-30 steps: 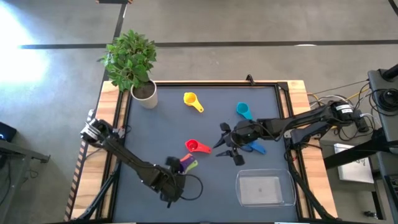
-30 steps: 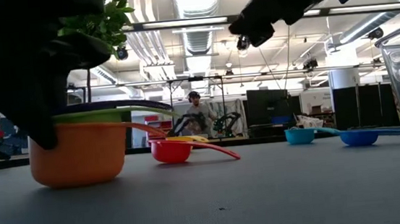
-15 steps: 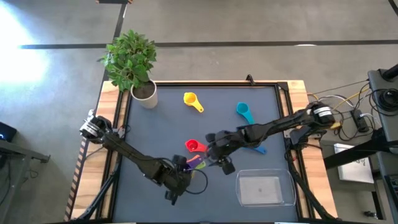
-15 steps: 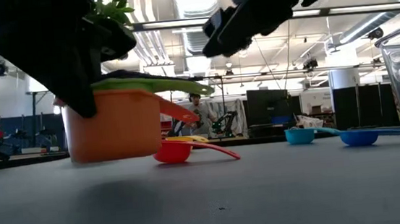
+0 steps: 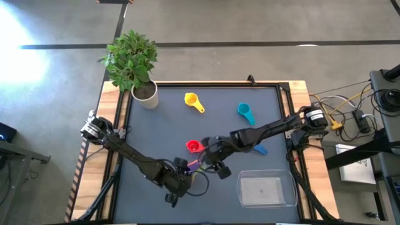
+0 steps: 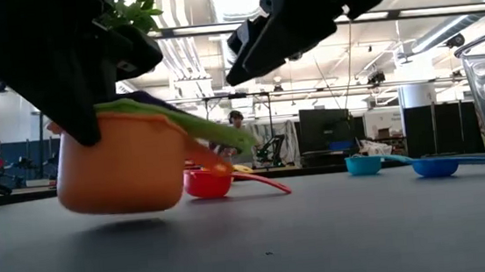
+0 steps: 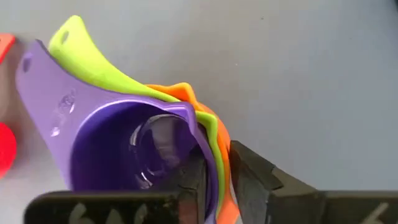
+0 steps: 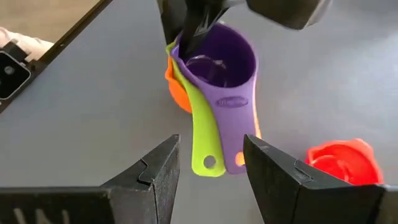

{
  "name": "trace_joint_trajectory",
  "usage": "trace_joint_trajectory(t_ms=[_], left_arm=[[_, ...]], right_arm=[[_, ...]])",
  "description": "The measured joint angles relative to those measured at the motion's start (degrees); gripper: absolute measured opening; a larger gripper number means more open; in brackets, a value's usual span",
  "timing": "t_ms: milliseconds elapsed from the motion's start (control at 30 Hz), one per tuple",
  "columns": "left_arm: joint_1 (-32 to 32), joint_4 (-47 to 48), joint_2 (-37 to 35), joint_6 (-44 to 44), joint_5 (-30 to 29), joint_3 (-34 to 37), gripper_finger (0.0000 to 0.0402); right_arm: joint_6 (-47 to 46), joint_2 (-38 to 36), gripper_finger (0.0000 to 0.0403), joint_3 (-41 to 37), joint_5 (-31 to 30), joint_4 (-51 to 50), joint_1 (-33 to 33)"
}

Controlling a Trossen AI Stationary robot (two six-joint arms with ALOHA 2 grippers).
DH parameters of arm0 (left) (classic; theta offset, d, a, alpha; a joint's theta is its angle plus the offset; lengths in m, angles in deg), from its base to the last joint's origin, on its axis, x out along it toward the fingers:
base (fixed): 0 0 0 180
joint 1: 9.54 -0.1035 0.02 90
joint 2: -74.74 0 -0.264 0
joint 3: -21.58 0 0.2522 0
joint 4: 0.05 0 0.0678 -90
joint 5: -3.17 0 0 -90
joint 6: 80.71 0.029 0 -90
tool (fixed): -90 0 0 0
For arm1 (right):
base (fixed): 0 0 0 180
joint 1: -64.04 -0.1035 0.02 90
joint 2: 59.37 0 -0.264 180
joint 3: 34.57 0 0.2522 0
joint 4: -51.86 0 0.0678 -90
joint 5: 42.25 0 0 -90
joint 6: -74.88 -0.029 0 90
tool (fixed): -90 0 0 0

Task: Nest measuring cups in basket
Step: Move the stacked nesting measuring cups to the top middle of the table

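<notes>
While the left gripper (image 7: 217, 180) clamps the rim of the nested purple, green and orange cups (image 6: 121, 160), lifted just off the mat at about seven o'clock, the right gripper (image 8: 208, 165), jaws wide, should close squarely on their handles before carrying toward the basket (image 5: 267, 190) at five o'clock.

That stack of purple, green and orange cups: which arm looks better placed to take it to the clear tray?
Left. Its tool is shut on the stack's rim, lifted off the table; the right tool is open, holding nothing.
</notes>
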Motion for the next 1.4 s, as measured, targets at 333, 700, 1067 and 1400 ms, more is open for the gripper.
trace_joint_trajectory(t_ms=[333, 700, 1067, 1400], left_arm=[[0.0, 0.0, 0.0, -1.4, 0.0, 0.0, 0.0074], [0.0, 0.4, 0.0, -4.1, -0.1, 0.0, 0.0144], [0.4, 0.7, 0.0, -7.9, 0.0, -0.5, 0.0187], [1.1, 7.4, 0.0, -10.6, -0.2, -5.4, 0.0183]], right_arm=[[0.0, -2.2, 0.0148, -2.0, -0.1, -0.9, 0.4], [-0.9, -6.8, 0.0125, -7.1, 0.0, 2.3, 0.4], [-0.6, -5.5, 0.0127, -7.6, 0.0, 2.5, 0.3], [-0.1, -4.9, 0.0256, -7.6, 0.9, 5.9, 0.2]])
